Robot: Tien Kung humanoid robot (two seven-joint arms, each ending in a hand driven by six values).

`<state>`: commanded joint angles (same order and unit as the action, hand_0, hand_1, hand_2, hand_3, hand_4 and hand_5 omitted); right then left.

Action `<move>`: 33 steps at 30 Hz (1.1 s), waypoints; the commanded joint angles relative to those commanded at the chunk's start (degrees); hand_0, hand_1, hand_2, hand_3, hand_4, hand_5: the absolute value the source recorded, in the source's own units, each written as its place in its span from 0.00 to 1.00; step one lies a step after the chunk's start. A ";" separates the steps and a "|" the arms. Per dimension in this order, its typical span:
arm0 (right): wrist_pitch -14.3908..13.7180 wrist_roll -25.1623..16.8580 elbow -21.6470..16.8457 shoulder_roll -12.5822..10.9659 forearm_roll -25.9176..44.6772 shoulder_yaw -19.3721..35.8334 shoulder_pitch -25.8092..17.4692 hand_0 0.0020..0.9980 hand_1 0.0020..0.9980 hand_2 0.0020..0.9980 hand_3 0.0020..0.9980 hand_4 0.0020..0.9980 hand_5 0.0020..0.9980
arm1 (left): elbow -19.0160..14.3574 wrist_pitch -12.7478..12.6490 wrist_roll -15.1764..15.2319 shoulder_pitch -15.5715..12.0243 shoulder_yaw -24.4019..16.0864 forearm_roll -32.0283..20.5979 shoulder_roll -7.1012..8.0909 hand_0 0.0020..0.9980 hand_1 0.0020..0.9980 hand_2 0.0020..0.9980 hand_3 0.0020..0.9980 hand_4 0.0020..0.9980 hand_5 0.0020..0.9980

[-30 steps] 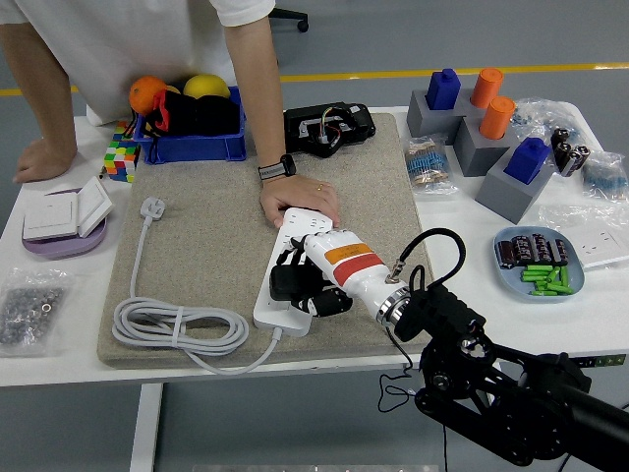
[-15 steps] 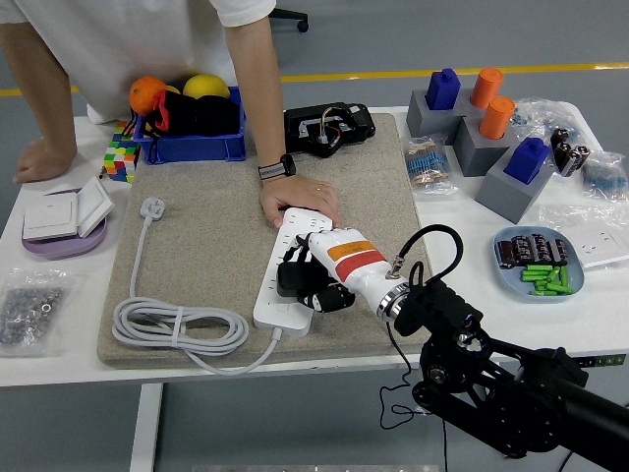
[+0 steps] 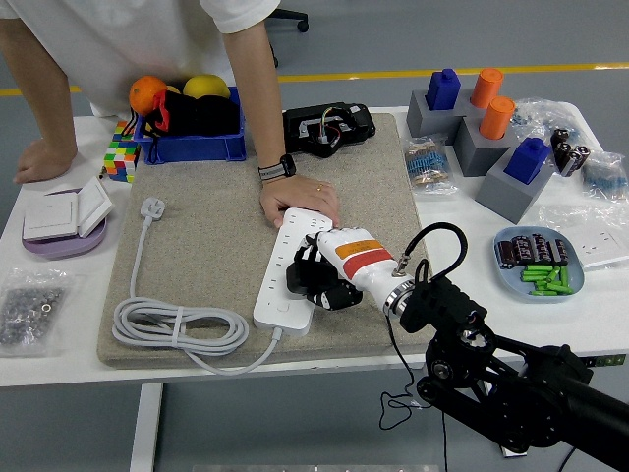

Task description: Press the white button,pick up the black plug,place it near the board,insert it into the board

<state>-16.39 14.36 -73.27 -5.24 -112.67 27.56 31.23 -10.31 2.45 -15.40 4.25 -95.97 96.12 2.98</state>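
Observation:
A white power strip, the board (image 3: 278, 299), lies on the beige mat (image 3: 216, 236). My right hand (image 3: 316, 277) is over the strip's middle, its fingers curled on the black plug (image 3: 299, 277), which sits on or just above the strip's sockets. A person's hand (image 3: 300, 202) presses down on the strip's far end. The strip's white cable (image 3: 177, 329) lies coiled at the mat's front left, ending in a white plug (image 3: 152, 207). The white button is in view. My left arm is out of view.
A blue bin (image 3: 194, 128) with fruit and a black device (image 3: 327, 128) stand at the back. Grey blocks with blue and orange pegs (image 3: 486, 133) stand at the back right. A blue dish of small parts (image 3: 539, 261) lies right. A purple dish (image 3: 62, 231) lies left.
My right hand has moved a little down and right along the strip with the black plug, keeping it over the sockets. The person's hand has stayed on the strip's far end.

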 joint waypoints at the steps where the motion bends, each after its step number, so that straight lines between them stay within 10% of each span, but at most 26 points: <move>1: 0.03 0.05 -0.13 -0.03 -0.04 0.09 -0.02 0.24 0.23 0.29 0.56 0.75 0.00 | 0.00 0.00 0.01 -0.02 -0.03 0.01 0.00 0.63 0.63 0.64 0.70 0.59 0.38; 33: 1.49 1.94 -1.98 -0.49 0.21 0.30 -1.07 0.23 0.22 0.28 0.57 0.76 0.00 | 0.00 -0.03 0.06 -0.03 0.15 -0.17 -0.08 0.63 0.63 0.64 0.69 0.59 0.37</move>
<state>-14.90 16.30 -75.25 -5.73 -112.46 27.86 30.16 -10.31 2.42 -15.34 4.22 -95.82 95.96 2.90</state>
